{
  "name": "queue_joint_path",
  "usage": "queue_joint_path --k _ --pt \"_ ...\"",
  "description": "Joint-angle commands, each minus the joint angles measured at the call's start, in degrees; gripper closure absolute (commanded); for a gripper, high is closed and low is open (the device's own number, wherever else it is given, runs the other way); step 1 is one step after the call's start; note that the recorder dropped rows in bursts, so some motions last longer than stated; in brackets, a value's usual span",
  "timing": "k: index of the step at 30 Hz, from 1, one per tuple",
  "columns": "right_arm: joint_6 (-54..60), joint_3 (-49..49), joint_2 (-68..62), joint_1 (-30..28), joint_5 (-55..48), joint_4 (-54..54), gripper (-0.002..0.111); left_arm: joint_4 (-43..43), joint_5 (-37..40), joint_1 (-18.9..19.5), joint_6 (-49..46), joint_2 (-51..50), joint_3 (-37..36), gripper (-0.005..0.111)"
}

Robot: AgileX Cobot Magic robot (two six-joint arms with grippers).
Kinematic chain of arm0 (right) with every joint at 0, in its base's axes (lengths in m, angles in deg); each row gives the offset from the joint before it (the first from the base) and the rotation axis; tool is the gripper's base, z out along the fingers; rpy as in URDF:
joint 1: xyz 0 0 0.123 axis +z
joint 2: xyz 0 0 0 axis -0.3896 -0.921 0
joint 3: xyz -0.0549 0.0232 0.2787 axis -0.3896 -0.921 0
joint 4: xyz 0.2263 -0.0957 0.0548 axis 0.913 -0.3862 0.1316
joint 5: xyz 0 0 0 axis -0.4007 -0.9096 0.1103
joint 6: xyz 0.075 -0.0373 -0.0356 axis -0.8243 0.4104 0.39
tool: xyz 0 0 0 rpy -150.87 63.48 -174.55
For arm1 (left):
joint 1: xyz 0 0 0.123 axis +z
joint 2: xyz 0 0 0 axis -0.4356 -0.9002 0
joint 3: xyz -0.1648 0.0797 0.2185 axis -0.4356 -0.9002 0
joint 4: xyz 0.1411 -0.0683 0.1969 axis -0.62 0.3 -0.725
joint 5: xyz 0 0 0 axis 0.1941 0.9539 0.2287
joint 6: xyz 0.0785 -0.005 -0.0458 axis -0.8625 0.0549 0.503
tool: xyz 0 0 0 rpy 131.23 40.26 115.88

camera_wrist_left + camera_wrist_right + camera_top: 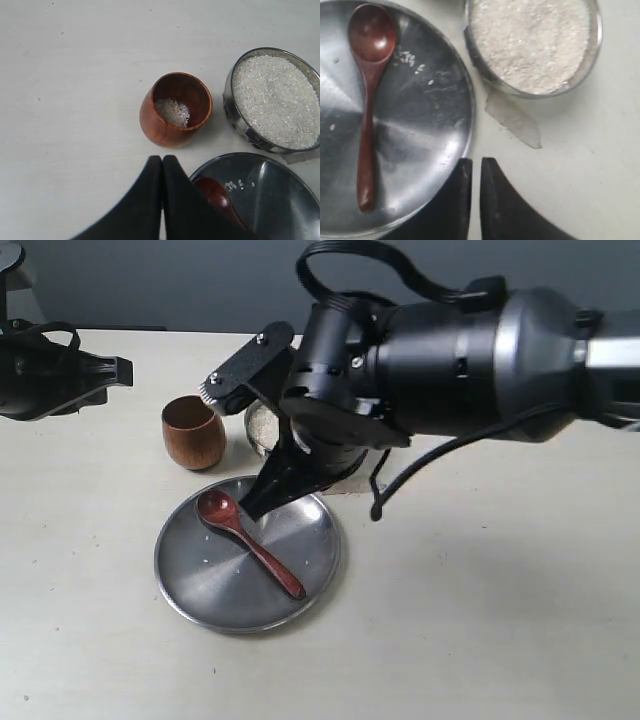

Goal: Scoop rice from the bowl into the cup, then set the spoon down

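The reddish-brown spoon [250, 544] lies loose on the flat steel plate [200, 580], its oval end toward the cup; it also shows in the right wrist view as the spoon [367, 110]. The wooden cup [175, 110] stands upright with a little rice [172, 112] inside. Beside it the steel bowl [240, 125] is full of rice [275, 100]. My right gripper [250, 508] hangs over the plate's far edge; its fingers [492, 200] stand almost together, holding nothing. My left gripper [120, 370] is off to the left, and its fingers [150, 200] are pressed together, empty.
A few loose grains [410, 59] lie on the plate near the spoon's oval end. A scrap of clear film [512, 120] lies on the table by the bowl. The bulky right arm [450, 360] hides most of the bowl in the exterior view.
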Motion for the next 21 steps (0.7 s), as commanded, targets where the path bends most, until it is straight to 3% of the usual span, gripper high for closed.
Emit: queue_joint_path --k 1,11,15,21 --pt "-12.8 -7.37 7.1 -0.16 2.54 -8.89 0.108 -0.16 -0.35 -0.15 0.03 -0.07 0.2 0.106" --pt "-39.81 -34.91 24.32 -0.16 6.07 -31.4 0.108 -0.16 -0.35 -0.15 0.03 -0.07 0.2 0.106" --pt "-46.11 -40.71 29.84 -0.16 5.48 -36.24 0.108 -0.16 -0.35 -0.15 0.03 -0.07 0.2 0.106" --pt "-46.26 -42.12 32.85 -0.16 -2.06 -35.51 0.108 -0.16 -0.35 -0.15 0.03 -0.07 0.2 0.106"
